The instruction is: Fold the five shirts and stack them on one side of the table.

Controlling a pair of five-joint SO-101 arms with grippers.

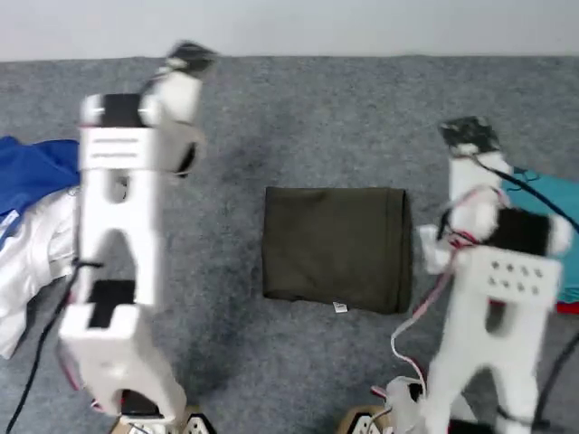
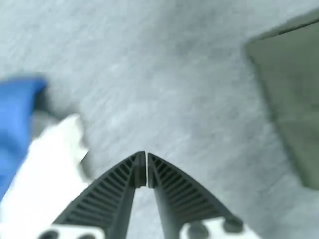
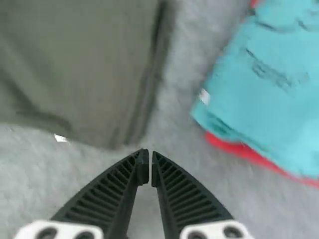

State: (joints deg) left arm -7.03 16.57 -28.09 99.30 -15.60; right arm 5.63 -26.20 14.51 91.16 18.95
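A folded green shirt (image 1: 335,249) lay in the middle of the tabletop (image 1: 298,117), a blue shirt (image 1: 32,172) and a white shirt (image 1: 32,262) at 9 o'clock, a teal shirt (image 1: 559,201) at 3. The left hand (image 2: 146,169) and the right hand (image 3: 149,167) were both pressed together.

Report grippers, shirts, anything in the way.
Left gripper, right gripper shut, empty. Folded olive-green shirt centre. Teal shirt on red shirt, right; blue shirt, white shirt unfolded, left.

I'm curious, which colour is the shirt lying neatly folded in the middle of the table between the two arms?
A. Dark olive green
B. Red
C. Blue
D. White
A: the dark olive shirt lies folded flat between the arms, while the blue shirt and white shirt sit at one side and the red shirt lies under a teal shirt at the other.
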